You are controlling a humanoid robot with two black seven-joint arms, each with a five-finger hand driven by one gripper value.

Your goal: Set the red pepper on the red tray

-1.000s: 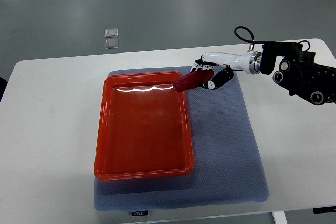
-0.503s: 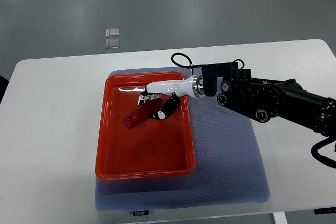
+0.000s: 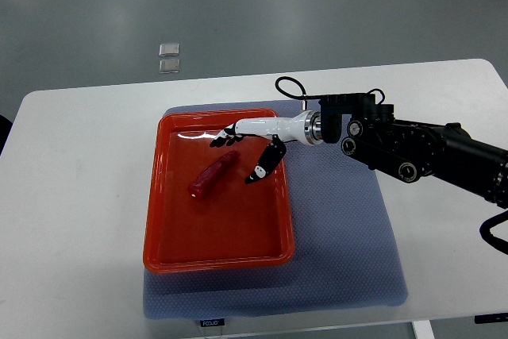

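A long red pepper lies on the floor of the red tray, in its upper left part, tilted diagonally. My right hand hovers over the tray's upper right part, just right of the pepper, with fingers spread and holding nothing. Its white forearm and black arm come in from the right edge. The left arm is not in view.
The tray rests on a blue-grey mat on a white table. Two small clear items lie on the grey floor beyond the table's far edge.
The right hand carried the pepper from the tray's top right rim over the tray, let it go, and has pulled back a little to the right with fingers open.
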